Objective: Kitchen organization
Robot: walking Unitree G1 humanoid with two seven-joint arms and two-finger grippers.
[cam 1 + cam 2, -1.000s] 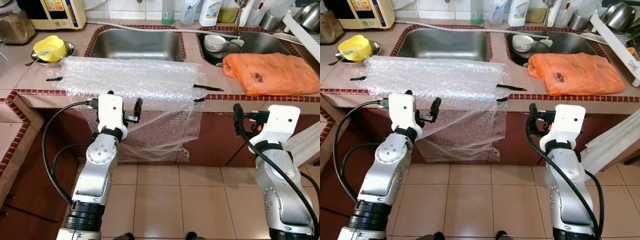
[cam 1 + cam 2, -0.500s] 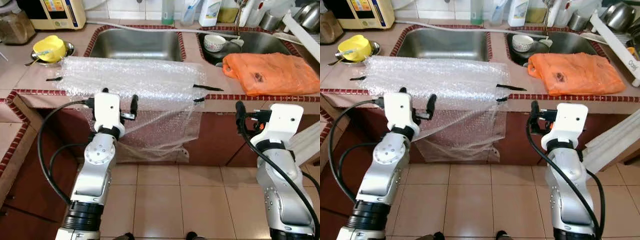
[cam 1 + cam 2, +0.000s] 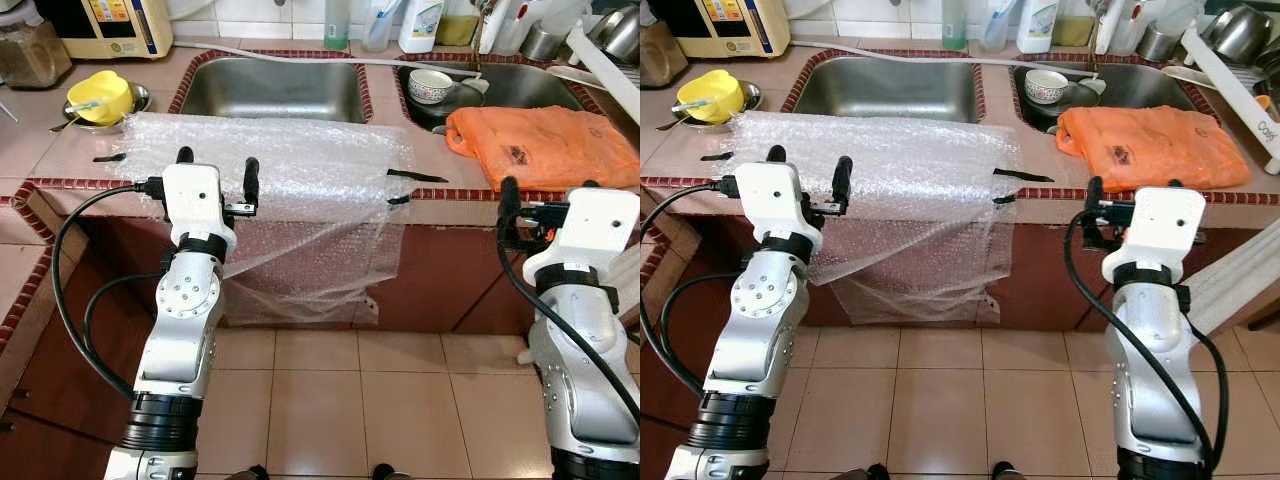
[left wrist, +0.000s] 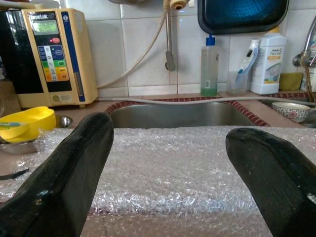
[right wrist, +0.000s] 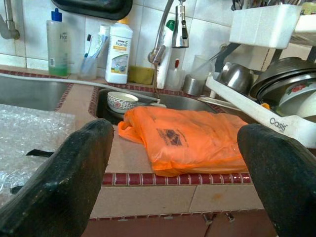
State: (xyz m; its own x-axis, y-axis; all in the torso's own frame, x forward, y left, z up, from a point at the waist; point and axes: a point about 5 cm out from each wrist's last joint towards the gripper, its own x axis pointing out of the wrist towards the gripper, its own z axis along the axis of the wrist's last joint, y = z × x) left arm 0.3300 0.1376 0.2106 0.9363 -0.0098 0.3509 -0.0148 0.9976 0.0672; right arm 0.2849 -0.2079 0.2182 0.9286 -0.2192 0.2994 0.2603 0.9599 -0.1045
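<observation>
- Tiled kitchen counter (image 3: 60, 150) with red-brown edging runs across the scene, twin steel sinks (image 3: 272, 88) set into it, tan floor tiles below.
- Left gripper (image 3: 215, 172) is raised to the counter's front edge, its two black fingers (image 4: 74, 173) spread wide and released, holding nothing; the wrist view looks straight along them at the sheet, which lies between and beyond the tips.
- Clear bubble-wrap sheet (image 3: 270, 155) lies flat on the counter at 12 o'clock from that gripper, its front part spilling over the edge and hanging down the cabinet face; strips of black tape (image 3: 415, 176) at its ends appear to pin it, which would explain why it stays put.
- Right gripper (image 3: 1128, 195) is up at the counter edge too, jaws likewise parted and empty, aimed at the orange plastic bag (image 5: 190, 140) lying flat at its 12 o'clock.
- Further out: a patterned ceramic bowl (image 3: 430, 85) in the right sink at 11 o'clock of the bag, a yellow plastic bowl (image 3: 98, 96) at 10 o'clock of the sheet, bottles along the back wall.
- Judging by the poses, each arm is lined up on its own item, ready for a grasp.
</observation>
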